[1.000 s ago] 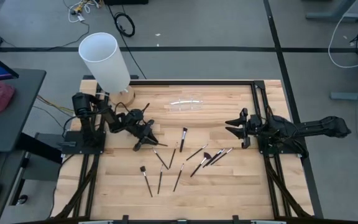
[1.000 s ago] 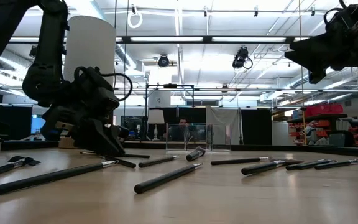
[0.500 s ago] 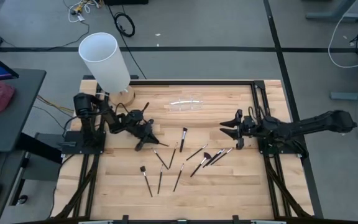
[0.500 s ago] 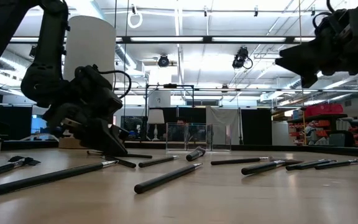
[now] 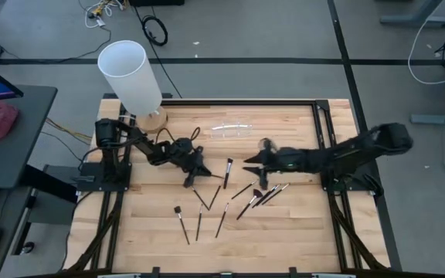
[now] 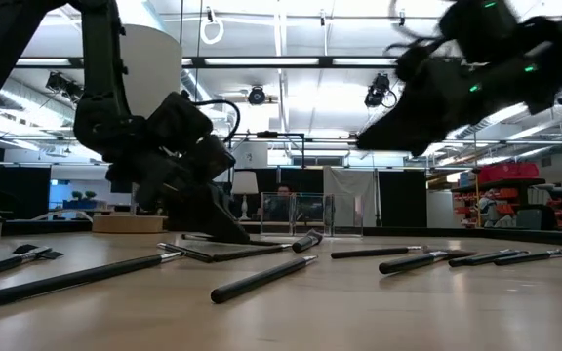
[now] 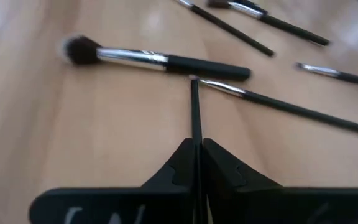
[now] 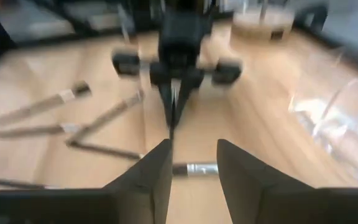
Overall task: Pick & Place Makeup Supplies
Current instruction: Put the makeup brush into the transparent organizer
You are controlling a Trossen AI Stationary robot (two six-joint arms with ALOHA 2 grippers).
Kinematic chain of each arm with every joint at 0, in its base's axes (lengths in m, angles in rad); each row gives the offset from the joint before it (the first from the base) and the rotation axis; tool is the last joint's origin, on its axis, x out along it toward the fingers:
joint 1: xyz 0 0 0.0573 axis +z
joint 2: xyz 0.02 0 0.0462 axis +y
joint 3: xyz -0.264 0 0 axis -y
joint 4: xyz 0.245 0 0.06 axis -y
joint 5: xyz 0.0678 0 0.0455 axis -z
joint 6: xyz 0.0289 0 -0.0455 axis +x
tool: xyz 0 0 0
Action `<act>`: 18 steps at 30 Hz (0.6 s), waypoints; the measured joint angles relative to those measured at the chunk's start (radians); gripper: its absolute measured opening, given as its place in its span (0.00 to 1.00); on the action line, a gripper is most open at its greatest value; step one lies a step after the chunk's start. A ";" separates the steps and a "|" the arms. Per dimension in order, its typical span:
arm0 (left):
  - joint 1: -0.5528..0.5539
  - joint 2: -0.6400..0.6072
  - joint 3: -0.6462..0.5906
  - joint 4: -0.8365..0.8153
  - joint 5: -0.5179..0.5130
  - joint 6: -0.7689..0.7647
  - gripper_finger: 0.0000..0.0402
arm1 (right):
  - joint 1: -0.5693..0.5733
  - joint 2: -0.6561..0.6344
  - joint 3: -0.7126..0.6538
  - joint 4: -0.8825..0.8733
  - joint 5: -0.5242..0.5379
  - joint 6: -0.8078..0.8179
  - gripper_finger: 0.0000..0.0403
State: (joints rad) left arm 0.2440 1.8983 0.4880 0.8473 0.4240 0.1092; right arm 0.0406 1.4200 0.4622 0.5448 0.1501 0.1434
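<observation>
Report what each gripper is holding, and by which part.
The left gripper is shut on a thin brush, gripping one end of its slim handle. The right gripper is open and holds nothing.

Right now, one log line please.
left gripper: shut on thin brush | right gripper: open, above table centre | other brushes: on table

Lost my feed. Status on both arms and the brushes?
Left gripper shut on thin brush. Right gripper jaws open, mid-table, holding nothing. Other brushes loose on table. Nothing blocking.

Brushes [image 5: 230, 197] scattered mid-table [image 5: 300, 224], cylinder [image 5: 132, 77] at far-left corner, left pincer [image 5: 191, 179] left of them
</observation>
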 joint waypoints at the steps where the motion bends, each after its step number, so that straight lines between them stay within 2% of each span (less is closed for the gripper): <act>1: -0.004 0.000 0.007 -0.009 -0.020 0.001 0.07 | -0.003 0.043 0.032 -0.022 0.000 -0.004 0.32; 5: -0.009 -0.001 0.021 -0.035 -0.046 0.006 0.08 | -0.016 0.180 0.143 -0.024 -0.005 -0.050 0.32; 10: -0.008 -0.006 0.021 -0.036 -0.044 0.004 0.04 | -0.034 0.302 0.267 -0.038 -0.060 -0.073 0.32; 18: -0.008 -0.007 0.021 -0.035 -0.039 -0.015 0.08 | -0.054 0.486 0.439 -0.163 -0.063 -0.073 0.32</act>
State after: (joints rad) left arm 0.2356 1.8915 0.5095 0.8122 0.3853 0.0946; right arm -0.0135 1.9057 0.9013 0.3815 0.0873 0.0700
